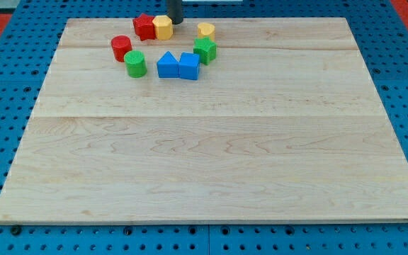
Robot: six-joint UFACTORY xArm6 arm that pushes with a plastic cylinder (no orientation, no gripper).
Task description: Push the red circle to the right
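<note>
Only a short stub of dark rod visible, at twelve o'clock in the view. Near-black, plain, cylindrical, cut off by the top edge. My tip [175, 22] blunt and rounded. No cables, screws or markings discernible.

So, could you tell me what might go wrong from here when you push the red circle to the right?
My tip sits at the view's top beside the yellow hexagon, far from the red circle's left side; coming round could knock the hexagon or the other red block. The green circle sits just right of and below the red circle, so a rightward push may drag it along. Further right, the blue blocks and green star could jam its path.
</note>
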